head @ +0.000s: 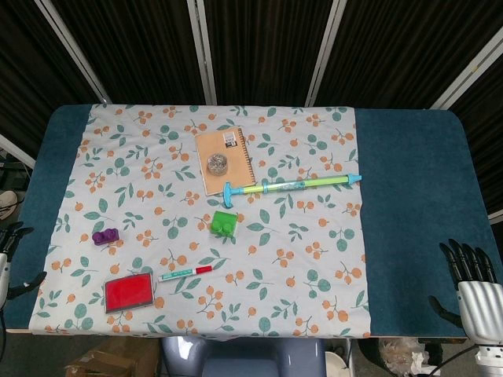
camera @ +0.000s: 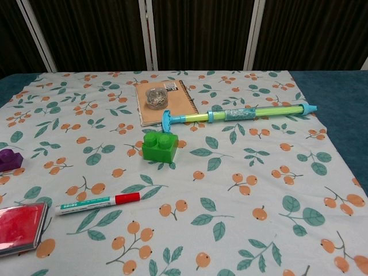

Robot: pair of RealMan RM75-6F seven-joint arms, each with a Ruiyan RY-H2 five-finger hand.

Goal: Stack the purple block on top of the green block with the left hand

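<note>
Head view, blocks: the purple block (head: 105, 235) lies on the floral cloth (head: 314, 267) near its left edge; the green block (head: 223, 222) sits well apart from it toward the middle, studs up, nothing on top, so the stacking is not yet begun.
Head view, left hand (head: 14, 255): its fingers and part of its white body show at the frame's left edge, spread apart and holding nothing, off the cloth; it looks parked on the purple block's side, which suits the task.
Head view, right hand (head: 471, 287): at the lower right over the blue table (head: 416, 196), fingers apart and empty, likely kept clear of the work.
Head view, other things: a spiral notebook (head: 228, 169) with a round clip tin (head: 218, 163) resting on it, a long green-and-blue toy tube (head: 291, 185) just above the green block, a red-capped marker (head: 187, 272), a red stamp pad (head: 129, 292).
Chest view, blocks: the green block (camera: 160, 146) is close and sharp, its studs plain; the purple block (camera: 10, 160) is cut by the left edge.
Chest view, gaps: neither hand appears, so only the head view tells their state; the marker (camera: 98, 203) and stamp pad (camera: 20, 227) lie nearest the camera.
</note>
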